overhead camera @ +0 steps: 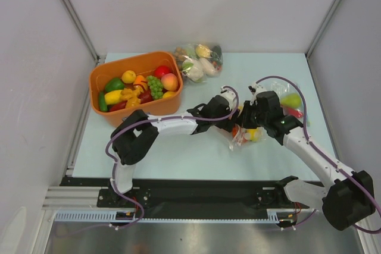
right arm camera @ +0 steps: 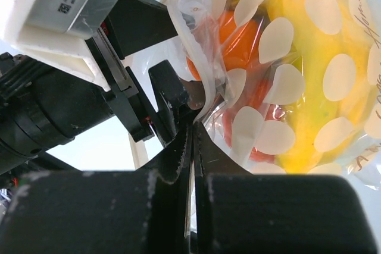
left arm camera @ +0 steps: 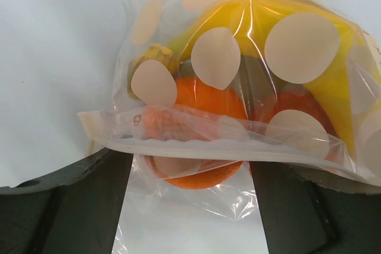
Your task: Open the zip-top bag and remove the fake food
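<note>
The zip-top bag (overhead camera: pixel 249 135), clear film with pale round spots, lies right of the table's middle between my two grippers. Fake food shows through it: an orange (left arm camera: pixel 202 99), a yellow banana (left arm camera: pixel 256 22) and red pieces. My left gripper (left arm camera: pixel 190 206) stands open, its dark fingers (left arm camera: pixel 83 206) wide apart on either side of the bag's mouth. The zip strip (left arm camera: pixel 226 141) runs across just beyond them, and part of the orange bulges below it. My right gripper (right arm camera: pixel 193 126) is shut on the thin lip of the bag (right arm camera: pixel 286 81), right beside the left gripper's fingers.
An orange bin (overhead camera: pixel 128 62) full of toy fruit stands at the back left. A second filled clear bag (overhead camera: pixel 199 60) lies to the right of it at the back centre. Green and red pieces (overhead camera: pixel 292 102) sit beyond my right arm. Walls close in on three sides.
</note>
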`<action>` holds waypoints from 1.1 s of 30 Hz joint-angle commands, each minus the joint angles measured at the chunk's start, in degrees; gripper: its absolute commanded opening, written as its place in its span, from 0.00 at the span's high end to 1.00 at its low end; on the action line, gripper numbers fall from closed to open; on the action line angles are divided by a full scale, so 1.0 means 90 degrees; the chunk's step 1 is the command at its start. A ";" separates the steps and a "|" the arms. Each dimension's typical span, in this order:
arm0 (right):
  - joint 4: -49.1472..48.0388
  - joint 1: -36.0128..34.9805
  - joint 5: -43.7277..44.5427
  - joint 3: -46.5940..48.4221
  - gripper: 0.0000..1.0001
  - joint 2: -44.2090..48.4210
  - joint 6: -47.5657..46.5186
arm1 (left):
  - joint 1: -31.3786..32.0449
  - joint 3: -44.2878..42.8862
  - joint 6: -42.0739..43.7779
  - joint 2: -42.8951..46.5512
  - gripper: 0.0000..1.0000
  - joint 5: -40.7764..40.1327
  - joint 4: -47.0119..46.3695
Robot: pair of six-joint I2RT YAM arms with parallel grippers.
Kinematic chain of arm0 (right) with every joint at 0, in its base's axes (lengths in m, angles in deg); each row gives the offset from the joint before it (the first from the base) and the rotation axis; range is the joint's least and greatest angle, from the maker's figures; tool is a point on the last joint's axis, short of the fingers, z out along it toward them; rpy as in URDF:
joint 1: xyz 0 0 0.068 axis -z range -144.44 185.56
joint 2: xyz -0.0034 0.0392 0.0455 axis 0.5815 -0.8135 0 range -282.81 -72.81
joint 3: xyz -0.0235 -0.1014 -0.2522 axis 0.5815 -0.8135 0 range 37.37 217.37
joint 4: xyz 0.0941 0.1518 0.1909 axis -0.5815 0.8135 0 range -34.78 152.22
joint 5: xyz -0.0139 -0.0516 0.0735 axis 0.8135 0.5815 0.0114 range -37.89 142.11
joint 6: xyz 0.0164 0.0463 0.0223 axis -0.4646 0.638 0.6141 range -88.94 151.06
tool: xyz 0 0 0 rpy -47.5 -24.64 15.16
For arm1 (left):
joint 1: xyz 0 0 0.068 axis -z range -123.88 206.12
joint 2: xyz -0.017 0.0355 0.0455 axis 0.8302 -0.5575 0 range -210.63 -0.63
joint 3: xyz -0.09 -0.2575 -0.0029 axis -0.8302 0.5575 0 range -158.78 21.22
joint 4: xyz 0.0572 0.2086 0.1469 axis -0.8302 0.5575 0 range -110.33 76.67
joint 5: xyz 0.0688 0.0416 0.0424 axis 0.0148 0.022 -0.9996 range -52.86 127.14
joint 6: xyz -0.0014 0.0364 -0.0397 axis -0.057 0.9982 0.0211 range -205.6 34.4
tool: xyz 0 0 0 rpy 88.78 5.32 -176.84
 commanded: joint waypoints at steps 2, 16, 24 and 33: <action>-0.0445 -0.0128 -0.0597 0.0028 1.00 -0.0004 0.0141 | 0.0009 -0.0316 0.0154 -0.0258 0.19 0.0000 -0.0431; -0.0240 0.0204 -0.0266 0.0087 1.00 0.0035 -0.0025 | 0.0009 0.0590 0.0477 0.0425 0.66 0.0546 -0.0558; -0.0181 0.0487 -0.0178 0.0263 1.00 0.0005 -0.0162 | 0.0028 0.1246 0.0574 0.1137 0.65 0.0616 -0.0363; -0.0113 0.0497 -0.0109 0.0224 1.00 0.0044 -0.0133 | 0.0165 0.1246 0.0136 0.1881 0.50 0.1102 -0.0430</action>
